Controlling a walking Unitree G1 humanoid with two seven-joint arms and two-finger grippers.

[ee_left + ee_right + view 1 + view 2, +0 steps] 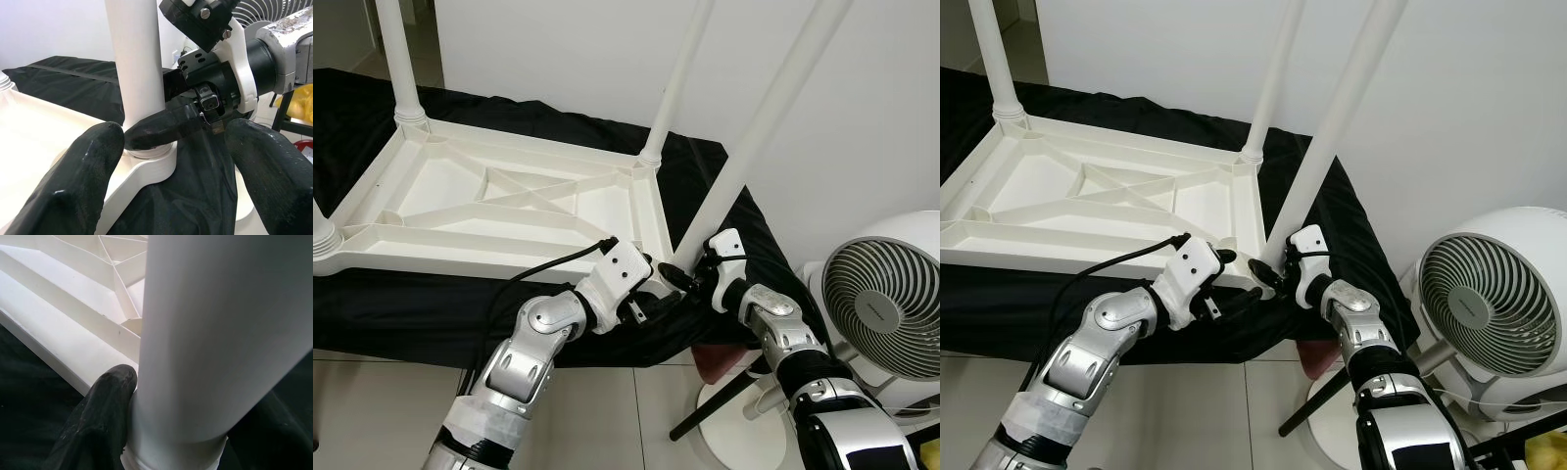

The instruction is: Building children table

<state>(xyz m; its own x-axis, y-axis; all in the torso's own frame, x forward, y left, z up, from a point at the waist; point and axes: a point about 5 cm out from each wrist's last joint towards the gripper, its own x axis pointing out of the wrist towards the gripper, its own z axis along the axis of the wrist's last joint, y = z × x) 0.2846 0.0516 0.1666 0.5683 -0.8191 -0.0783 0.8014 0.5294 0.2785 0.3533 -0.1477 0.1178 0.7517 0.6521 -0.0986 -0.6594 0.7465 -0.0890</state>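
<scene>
The white table top (499,211) lay upside down on a black cloth (724,186), and legs already stood in the corners at 11 o'clock (396,59), 1 o'clock (680,78) and 9 o'clock (321,235), so most of the build looked done. The last leg (759,127) stood in the corner at 4 o'clock, its foot in the socket and the leg about upright. The right gripper (680,277) held this leg low down, its fingers (105,421) closed around the base on either side. The left gripper (641,308) sat just beside that corner with its fingers (73,181) spread wide and holding nothing, facing the leg's base. Room was tight: the working corner lay at the very edge of the cloth, a fan (886,304) stood near at 4 o'clock beside the right arm, and a white wall (862,117) rose behind the last leg. The open side was toward 6 o'clock, over the tiled floor (372,401).
</scene>
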